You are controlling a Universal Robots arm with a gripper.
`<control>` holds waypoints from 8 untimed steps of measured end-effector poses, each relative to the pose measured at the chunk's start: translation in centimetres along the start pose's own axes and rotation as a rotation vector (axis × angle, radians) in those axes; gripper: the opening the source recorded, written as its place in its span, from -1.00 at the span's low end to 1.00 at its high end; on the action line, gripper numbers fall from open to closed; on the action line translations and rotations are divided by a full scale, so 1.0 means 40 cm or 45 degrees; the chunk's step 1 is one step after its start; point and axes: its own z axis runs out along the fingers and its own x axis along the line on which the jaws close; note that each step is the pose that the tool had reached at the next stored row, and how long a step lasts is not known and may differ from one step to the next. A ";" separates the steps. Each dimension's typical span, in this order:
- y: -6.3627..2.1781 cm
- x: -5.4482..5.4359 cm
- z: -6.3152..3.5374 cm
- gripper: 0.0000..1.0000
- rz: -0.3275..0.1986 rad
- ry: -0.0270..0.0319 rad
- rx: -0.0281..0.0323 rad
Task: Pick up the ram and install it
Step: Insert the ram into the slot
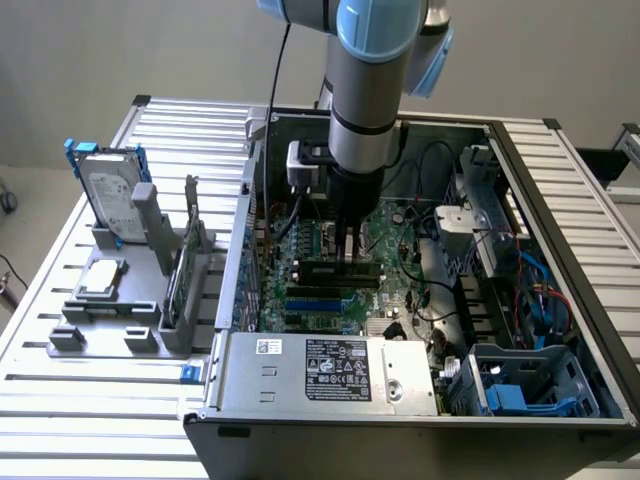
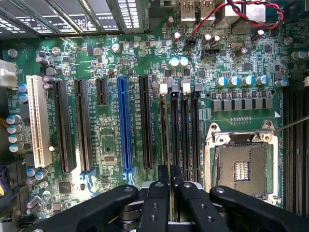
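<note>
Between the fingertips of the claw (image 2: 170, 186), which stand almost closed with a thin gap, the wrist view shows little more than a narrow dark edge. The exterior view fills this in: the claw (image 1: 348, 258) grips the ram (image 1: 320, 272), a long dark-chipped stick held level and pinched near its middle, down at the motherboard. Whether it is already seated in a slot cannot be told.

Directly under the fingertips, the wrist view shows the black memory slots (image 2: 179, 130) with white end clips, running straight away from the claw. Just beside them lies the open, empty processor socket (image 2: 240, 166) in its metal frame. On the slots' other side are a black expansion slot, then a blue expansion slot (image 2: 124, 125), then more black ones, and farthest from the claw a white slot (image 2: 37, 121).

Farther out, the exterior view shows what the wrist camera cannot: the open computer case (image 1: 420, 425) around the arm, with the labelled power supply (image 1: 330, 372) lying between the claw and the case's front wall.

Well apart from the claw, outside the case toward the exterior view's left, a grey holder (image 1: 110, 320) sits on the slatted table (image 1: 90, 400). It carries a square processor chip (image 1: 103, 277) lying flat and a silver hard drive (image 1: 110, 195) with blue rails standing on edge.
</note>
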 end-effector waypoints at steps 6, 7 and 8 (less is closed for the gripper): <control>0.000 0.000 0.003 -0.73 0.000 -0.0002 0.0007; 0.000 0.000 0.004 -0.73 0.000 -0.0002 0.0009; 0.000 0.000 0.004 -0.73 0.000 -0.0001 0.0010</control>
